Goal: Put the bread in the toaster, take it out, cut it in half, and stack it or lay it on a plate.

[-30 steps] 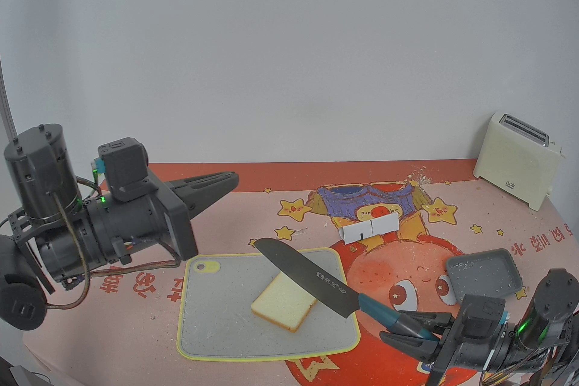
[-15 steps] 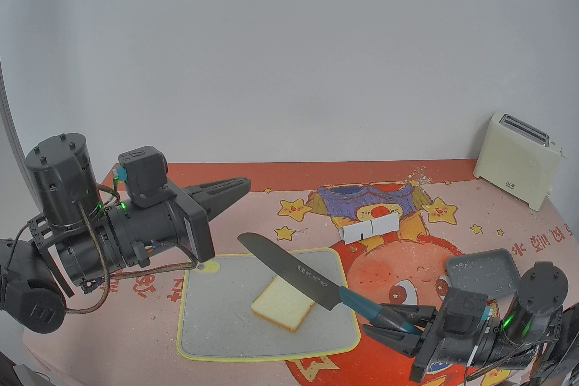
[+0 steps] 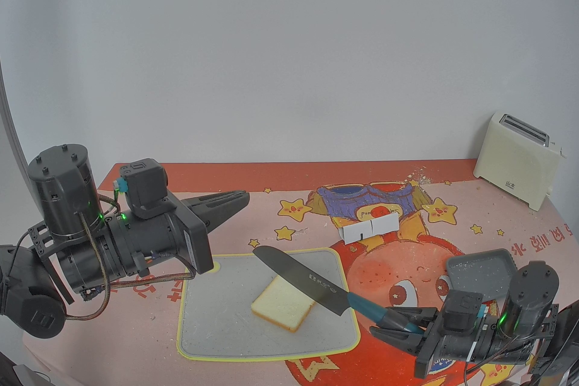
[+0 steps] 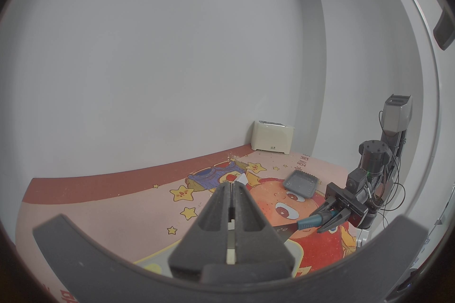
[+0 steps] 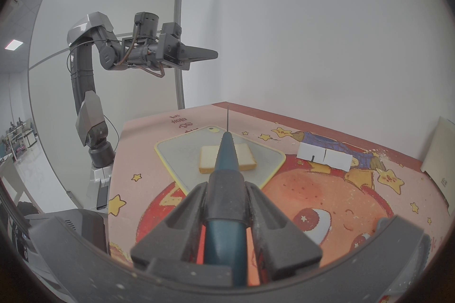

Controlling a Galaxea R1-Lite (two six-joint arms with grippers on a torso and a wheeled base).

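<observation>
Your right tool (image 3: 392, 324) grips the teal-handled knife (image 3: 301, 278), its printed blade slanting across the bread slice (image 3: 282, 304) on the yellow-rimmed cutting board (image 3: 223, 309), while your left tool (image 3: 241, 199), closed and empty, hangs above the counter (image 3: 259, 218) past the board's corner.

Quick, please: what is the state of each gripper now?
Left gripper: closed, nothing seen in it.
Right gripper: closed on the knife handle.
</observation>
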